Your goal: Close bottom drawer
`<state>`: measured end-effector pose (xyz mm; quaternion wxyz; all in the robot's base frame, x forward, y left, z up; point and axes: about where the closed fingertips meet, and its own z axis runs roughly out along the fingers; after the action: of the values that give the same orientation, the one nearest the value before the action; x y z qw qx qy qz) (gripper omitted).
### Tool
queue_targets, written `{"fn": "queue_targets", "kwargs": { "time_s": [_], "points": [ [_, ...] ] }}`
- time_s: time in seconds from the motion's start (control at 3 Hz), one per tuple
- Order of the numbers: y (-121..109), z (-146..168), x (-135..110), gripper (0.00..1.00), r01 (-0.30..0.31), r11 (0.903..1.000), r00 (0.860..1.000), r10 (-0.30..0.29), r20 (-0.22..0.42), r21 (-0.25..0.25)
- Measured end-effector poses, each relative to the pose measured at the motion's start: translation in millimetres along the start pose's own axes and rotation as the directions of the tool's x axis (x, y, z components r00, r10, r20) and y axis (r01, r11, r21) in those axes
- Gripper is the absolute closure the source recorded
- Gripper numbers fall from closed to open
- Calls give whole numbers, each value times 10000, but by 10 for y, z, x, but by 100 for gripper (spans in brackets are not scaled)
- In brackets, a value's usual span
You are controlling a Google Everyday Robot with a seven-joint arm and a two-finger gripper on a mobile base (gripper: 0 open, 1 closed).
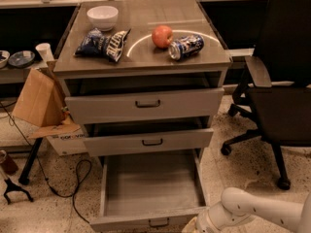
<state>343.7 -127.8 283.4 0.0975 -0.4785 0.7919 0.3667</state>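
Observation:
The bottom drawer [150, 186] is the lowest of the cabinet's three grey drawers. It is pulled far out, and its plain grey interior is bare. Its front panel [127, 223] with a small dark handle [159, 222] lies at the lower edge of the camera view. My white arm [252, 210] comes in from the lower right. My gripper [192, 226] is at the bottom edge, in front of the right end of the drawer's front panel, and is mostly cut off by the edge of the view.
The top drawer [146, 103] and middle drawer [150, 141] each stand slightly open. On the cabinet top are a white bowl [102, 16], a chip bag [104, 42], an apple [162, 35] and a can [186, 46]. A black office chair [279, 96] stands at the right. A cardboard box [39, 101] and cables [63, 188] are at the left.

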Motion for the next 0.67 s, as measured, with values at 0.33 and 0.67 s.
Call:
{"fn": "queue_targets", "kwargs": {
  "time_s": [0.33,0.67],
  "points": [
    [-205,378,70,89,-230,9997,9997,229,109,86],
    [-413,697,113,100,-558,9981,9984,556,96,273]
  ]
}}
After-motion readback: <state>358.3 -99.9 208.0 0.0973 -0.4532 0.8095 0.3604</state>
